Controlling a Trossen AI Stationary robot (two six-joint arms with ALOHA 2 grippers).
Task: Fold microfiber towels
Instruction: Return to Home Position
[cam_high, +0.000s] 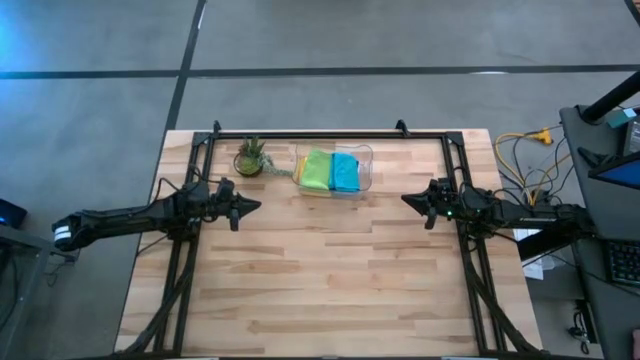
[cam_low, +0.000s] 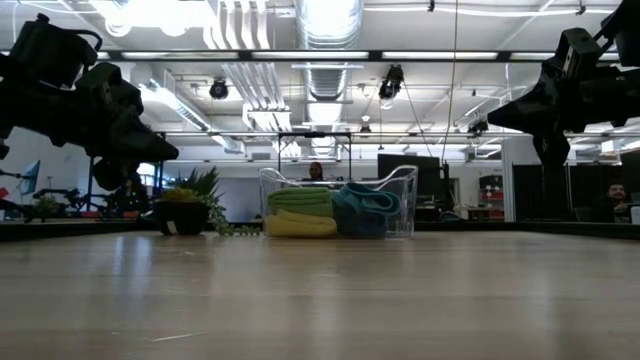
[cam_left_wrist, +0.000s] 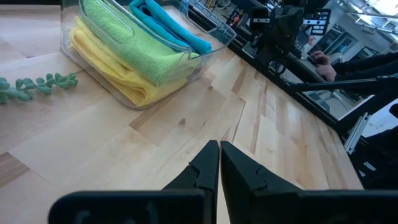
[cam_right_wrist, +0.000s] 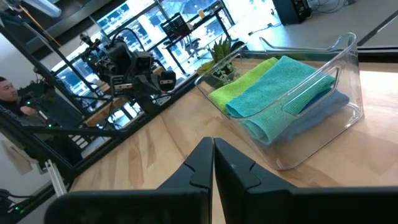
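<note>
Step in hand: return to home.

Status: all four microfiber towels lie folded inside the clear bin. The yellow towel is under the lime green towel on the bin's plant side. The teal towel is over the blue towel on the other side.

My left gripper hangs above the table off the bin's plant side. My right gripper hangs off the bin's opposite side. Both are clear of the bin, fingers pressed together, holding nothing.

Procedure, as I judge it:
- Draw each arm away from the bin.
- Hold height above the table.
- Leave the fingers closed.
- Avoid the potted plant just beside the bin.

Writing: no brand, label or text is legible on the bin or towels.
</note>
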